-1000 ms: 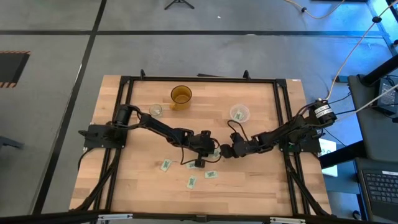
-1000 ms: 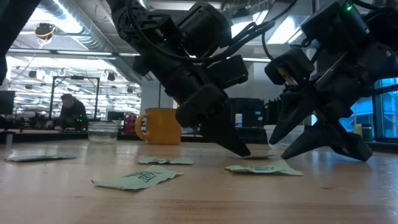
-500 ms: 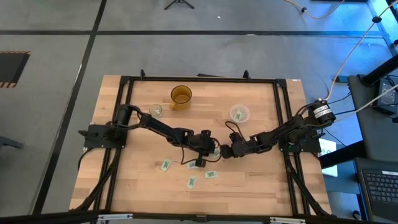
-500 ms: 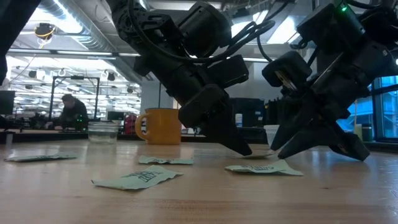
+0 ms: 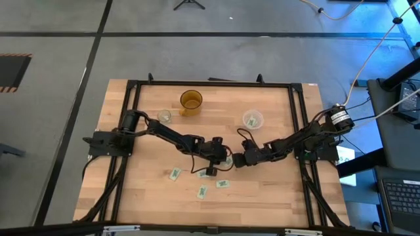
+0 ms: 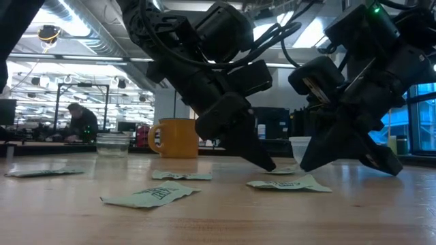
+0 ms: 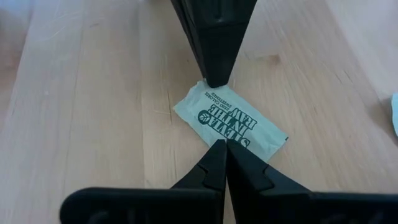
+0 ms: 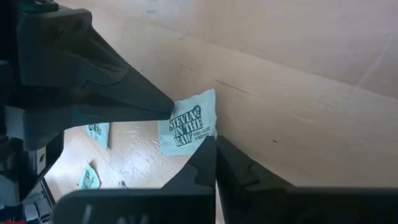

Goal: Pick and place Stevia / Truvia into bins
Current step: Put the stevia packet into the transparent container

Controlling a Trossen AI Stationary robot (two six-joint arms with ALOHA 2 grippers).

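From the high view both arms meet near the middle of the wooden table (image 5: 275, 196), with the left gripper (image 5: 224, 159) and right gripper (image 5: 237, 160) nose to nose over one Stevia packet (image 5: 228, 159) that's mostly hidden under them; the amber cup (image 5: 191, 100) sits toward the far edge, the small glass cup (image 5: 164, 117) off to its left and the wider plastic cup (image 5: 252, 119) to its right. Four more packets (image 5: 174, 174) lie on the near side of the amber cup, well apart from each other, and there's lots of bare wood toward the near edge. The low view adds what you can't see from above: both sets of fingertips are right down at the tabletop, and a packet (image 6: 289, 184) in front lies a bit crumpled, not quite flat. A person (image 6: 78, 122) sits far back in the room. The left wrist view is the clearest on the packet (image 7: 229, 121): it lies flat, long axis running diagonally across the wood grain, print side up, with the left fingers pinched together so they touch, tips on one long edge of it, and the other arm's closed tip touching the opposite corner. The right wrist view shows the same packet (image 8: 187, 129), the right fingers squeezed together with its edge between them.
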